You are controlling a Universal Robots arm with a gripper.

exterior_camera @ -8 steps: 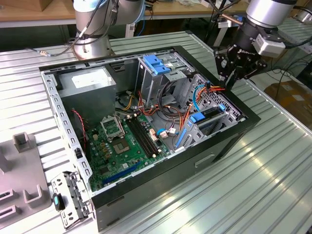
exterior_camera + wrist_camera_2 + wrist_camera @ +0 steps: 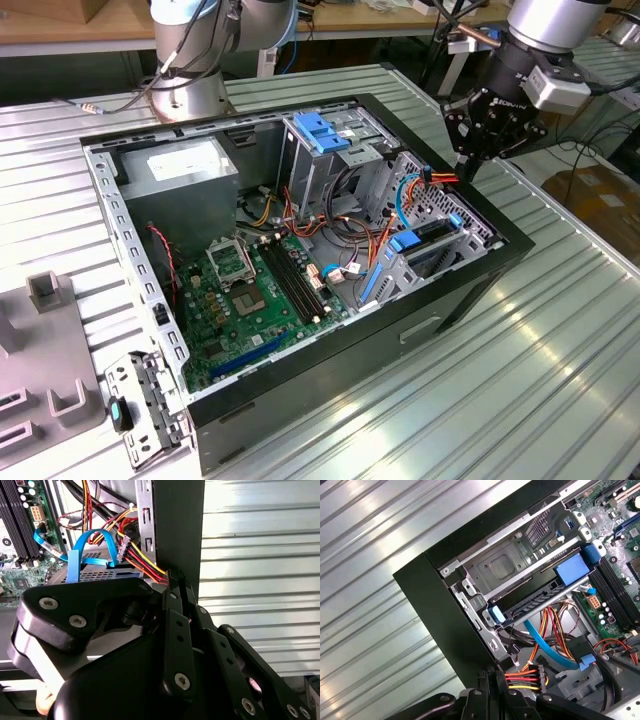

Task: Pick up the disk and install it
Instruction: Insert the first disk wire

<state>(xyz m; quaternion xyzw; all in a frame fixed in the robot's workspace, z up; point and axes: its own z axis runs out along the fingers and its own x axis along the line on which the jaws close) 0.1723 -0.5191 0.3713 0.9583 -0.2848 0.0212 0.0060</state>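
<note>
The claw (image 2: 468,168), pinched narrow on power wires, hangs at the case wall (image 2: 445,625); the disk (image 2: 535,601) sits in the bay (image 2: 500,567) just below its tips. The coloured power wires (image 2: 522,676) between those tips could snag and pull loose. Ribbed metal surface (image 2: 520,380); cluttered workshop benches (image 2: 60,25) beyond.

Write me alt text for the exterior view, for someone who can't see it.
A robot arm's shut claw hovers at the edge of an open computer case, on the exterior view's right, just above the drive cage where the blue-railed disk appears seated. The case lies on a ribbed metal table, exposing a green motherboard.
</note>
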